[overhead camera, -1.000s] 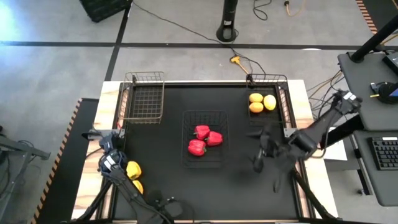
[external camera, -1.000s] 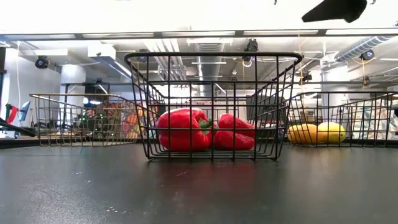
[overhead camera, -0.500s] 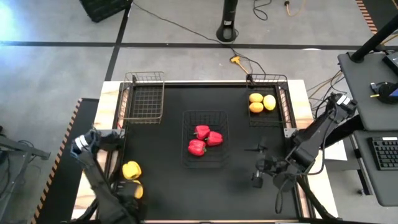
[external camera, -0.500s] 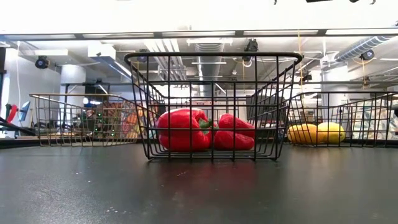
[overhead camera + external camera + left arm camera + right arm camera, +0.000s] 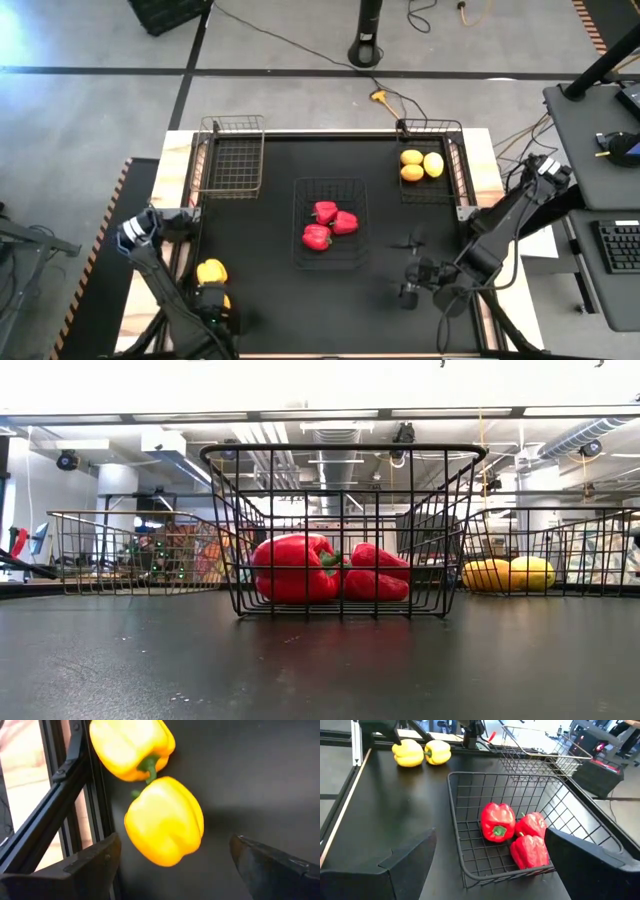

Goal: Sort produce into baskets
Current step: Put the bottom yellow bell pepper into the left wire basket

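Note:
Two yellow peppers (image 5: 132, 747) (image 5: 165, 822) lie side by side on the black mat near the table's left edge; they also show in the high view (image 5: 211, 272). My left gripper (image 5: 173, 840) is open above the nearer one, one finger on each side, apart from it; it also shows in the high view (image 5: 218, 308). Three red peppers (image 5: 326, 224) lie in the middle dark basket (image 5: 330, 186). Three orange-yellow fruits (image 5: 420, 164) lie in the far right dark basket (image 5: 457, 170). The copper basket (image 5: 229, 158) at the far left is empty. My right gripper (image 5: 408, 285) is open and empty near the front right.
A black frame rail (image 5: 75, 785) runs right beside the yellow peppers along the table's left edge. Bare mat (image 5: 270, 300) lies between the middle basket and the near edge. Cables and a stand foot (image 5: 367, 50) are on the floor beyond the table.
My left arm has swung toward the table's left edge, bringing its gripper over the two yellow peppers. My right gripper has gone toward the near edge, away from the right basket, and has left the low view's top. The produce has not moved.

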